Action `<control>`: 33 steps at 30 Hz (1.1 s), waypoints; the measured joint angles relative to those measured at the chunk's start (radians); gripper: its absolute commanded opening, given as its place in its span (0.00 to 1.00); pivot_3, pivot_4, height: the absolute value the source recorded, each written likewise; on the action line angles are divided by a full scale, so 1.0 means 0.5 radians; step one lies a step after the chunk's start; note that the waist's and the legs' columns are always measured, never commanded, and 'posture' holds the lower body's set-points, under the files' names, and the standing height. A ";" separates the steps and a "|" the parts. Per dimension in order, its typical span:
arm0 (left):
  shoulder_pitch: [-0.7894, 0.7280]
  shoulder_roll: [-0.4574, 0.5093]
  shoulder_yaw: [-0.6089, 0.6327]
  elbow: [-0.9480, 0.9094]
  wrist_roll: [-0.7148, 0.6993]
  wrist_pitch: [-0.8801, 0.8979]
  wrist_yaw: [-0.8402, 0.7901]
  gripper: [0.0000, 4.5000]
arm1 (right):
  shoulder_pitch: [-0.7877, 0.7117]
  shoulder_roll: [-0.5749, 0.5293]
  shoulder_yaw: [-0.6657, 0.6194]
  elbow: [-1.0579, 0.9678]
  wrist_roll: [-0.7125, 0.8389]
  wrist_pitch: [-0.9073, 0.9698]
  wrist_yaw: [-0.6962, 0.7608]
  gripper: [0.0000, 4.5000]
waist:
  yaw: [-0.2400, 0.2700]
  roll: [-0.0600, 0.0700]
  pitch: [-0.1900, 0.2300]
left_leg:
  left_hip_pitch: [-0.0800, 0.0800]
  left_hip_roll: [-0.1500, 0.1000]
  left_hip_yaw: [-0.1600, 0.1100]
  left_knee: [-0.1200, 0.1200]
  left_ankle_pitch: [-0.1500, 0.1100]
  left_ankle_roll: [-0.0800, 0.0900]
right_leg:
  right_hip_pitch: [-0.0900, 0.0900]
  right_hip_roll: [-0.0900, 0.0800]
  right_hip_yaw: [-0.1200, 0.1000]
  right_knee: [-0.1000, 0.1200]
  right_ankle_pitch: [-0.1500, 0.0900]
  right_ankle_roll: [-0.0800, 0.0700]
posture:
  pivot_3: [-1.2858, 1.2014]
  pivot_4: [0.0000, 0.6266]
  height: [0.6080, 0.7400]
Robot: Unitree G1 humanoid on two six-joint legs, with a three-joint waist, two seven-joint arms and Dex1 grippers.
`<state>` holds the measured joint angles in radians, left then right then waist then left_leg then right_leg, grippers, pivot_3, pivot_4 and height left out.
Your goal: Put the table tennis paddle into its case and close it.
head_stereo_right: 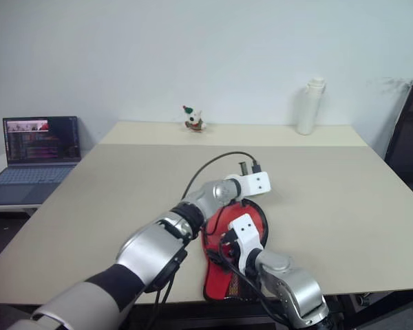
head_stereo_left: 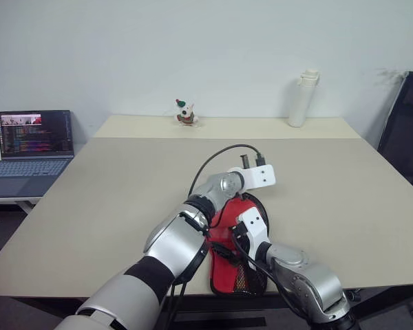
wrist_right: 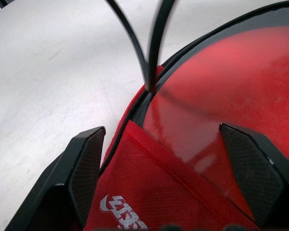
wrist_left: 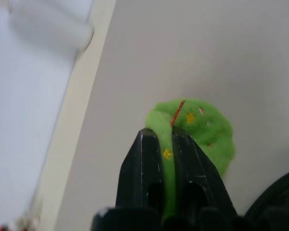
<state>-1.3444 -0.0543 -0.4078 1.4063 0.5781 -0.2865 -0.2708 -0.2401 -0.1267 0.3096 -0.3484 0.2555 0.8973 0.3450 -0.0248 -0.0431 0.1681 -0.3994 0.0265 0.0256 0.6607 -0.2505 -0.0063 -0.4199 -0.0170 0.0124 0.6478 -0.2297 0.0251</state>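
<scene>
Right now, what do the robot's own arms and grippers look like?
Both arms have silver-grey metal shells with black joints and white wrist blocks. A thin black cable loops over the left arm to its wrist. The right arm looks the same. The left gripper and right gripper each have two black wedge-shaped fingers.

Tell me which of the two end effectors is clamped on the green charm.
The left end effector: its black fingers are pinched shut on the green charm. The right end effector stands open, straddling the red case without gripping it.
</scene>
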 measured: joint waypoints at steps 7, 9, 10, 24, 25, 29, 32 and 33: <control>-0.006 -0.060 -0.014 0.000 0.020 -0.059 -0.001 0.00 | 0.003 0.001 0.001 -0.004 0.002 0.004 -0.003 0.92 | 0.000 0.002 -0.001 | 0.000 0.000 0.000 0.000 -0.001 0.001 | 0.000 0.000 0.000 -0.001 0.000 0.000 | 0.52 0.24 1.00; -0.005 -0.061 0.001 0.000 0.014 -0.060 -0.030 0.15 | 0.003 0.001 0.001 -0.004 0.001 0.004 -0.002 0.92 | 0.000 0.002 -0.001 | 0.000 0.000 0.000 0.000 -0.002 0.001 | 0.000 0.000 0.000 -0.002 0.000 0.000 | 0.52 0.24 1.00; -0.005 -0.061 0.007 0.000 0.008 -0.062 -0.055 0.22 | 0.003 0.001 0.001 -0.003 0.001 0.004 -0.001 0.92 | -0.001 0.002 -0.002 | 0.000 0.000 0.000 0.000 -0.002 0.001 | 0.000 0.000 0.000 -0.002 0.000 0.000 | 0.52 0.24 1.00; -0.103 0.111 0.342 -0.020 -0.273 -0.058 -0.090 0.73 | -0.061 0.061 -0.115 0.121 0.096 0.026 0.048 0.92 | -0.013 0.009 -0.009 | 0.007 0.003 0.000 0.001 -0.001 0.001 | 0.003 0.004 0.002 0.003 0.001 0.002 | 0.52 0.24 1.00; -0.114 0.143 0.376 -0.028 -0.303 -0.056 -0.093 0.73 | -0.061 0.057 -0.129 0.119 0.112 0.035 0.053 0.92 | -0.012 0.009 -0.010 | 0.006 0.003 0.001 0.001 -0.001 0.001 | 0.003 0.004 0.002 0.003 0.001 0.002 | 0.52 0.24 1.00; -0.125 0.259 0.590 -0.082 -0.527 -0.059 -0.243 0.73 | -0.045 -0.007 -0.265 0.000 0.255 0.197 0.100 0.92 | -0.005 0.009 -0.009 | 0.000 0.000 0.001 0.001 -0.001 0.001 | 0.001 0.000 0.001 -0.001 0.002 0.003 | 0.52 0.24 1.00; -0.086 0.356 0.703 -0.152 -0.684 -0.055 -0.512 0.73 | -0.025 -0.115 -0.426 -0.132 0.407 0.378 0.141 0.92 | 0.006 0.010 -0.007 | -0.004 -0.003 0.001 0.001 -0.002 0.000 | -0.001 -0.003 0.000 -0.004 0.001 0.003 | 0.52 0.24 1.00; -0.033 0.386 0.714 -0.212 -0.732 -0.079 -0.657 0.73 | -0.026 -0.154 -0.501 -0.178 0.467 0.461 0.144 0.92 | 0.006 0.010 -0.007 | -0.004 -0.003 0.001 0.000 -0.002 0.000 | -0.001 -0.004 0.000 -0.004 0.001 0.003 | 0.52 0.24 1.00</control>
<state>-1.3607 0.1387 -0.0507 1.3001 0.2123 -0.3262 -0.5994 -0.2533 -0.2037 0.0590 -0.4374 0.4892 1.1278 0.4170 -0.0219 -0.0381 0.1648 -0.4013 0.0250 0.0263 0.6609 -0.2516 -0.0065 -0.4202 -0.0188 0.0126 0.6456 -0.2291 0.0267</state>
